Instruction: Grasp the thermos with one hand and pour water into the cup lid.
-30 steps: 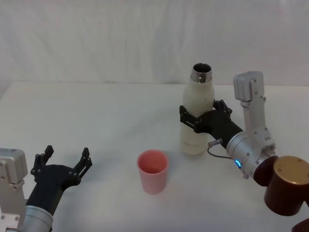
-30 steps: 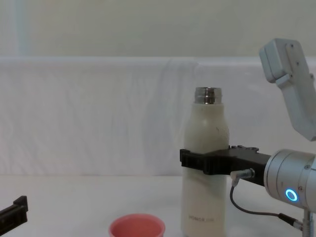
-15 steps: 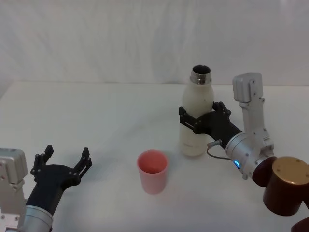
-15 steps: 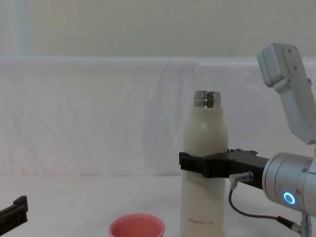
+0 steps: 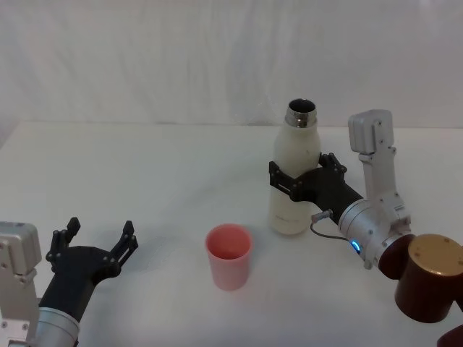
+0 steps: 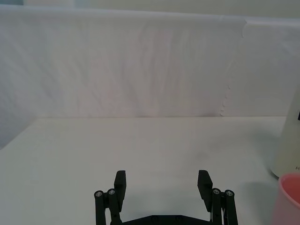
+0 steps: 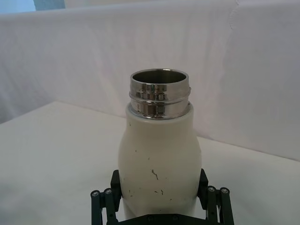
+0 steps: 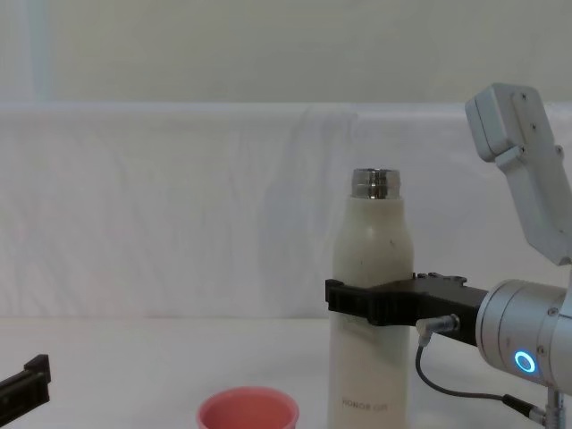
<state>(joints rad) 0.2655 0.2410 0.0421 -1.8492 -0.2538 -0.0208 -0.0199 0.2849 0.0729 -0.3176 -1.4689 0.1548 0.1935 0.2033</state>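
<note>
Thermos [image 5: 295, 177], cream-white with an open steel neck, stands upright on the white surface [image 5: 166, 173], right of centre in the head view. Right gripper [image 5: 298, 178] reaches in from the right and clasps the bottle about mid-height, its black jaws closed against both sides of the body; in the right wrist view the fingers [image 7: 104, 201] flank the bottle's lower flanks, with the thermos [image 7: 159, 159] rising between them and small dark specks on its paint. Chest view shows the same grip from the side: the thermos [image 8: 374, 268] vertical, the right gripper [image 8: 371, 302] wrapped across its middle, grey lettering near the base. Cup lid [image 5: 229, 256], salmon-pink and upright with its mouth upward, sits on the surface near the thermos, to its left and closer to the robot, not touching it. Left gripper [image 5: 95, 247] rests low at the near left, well apart from both objects, jaws spread open with nothing between them.
</note>
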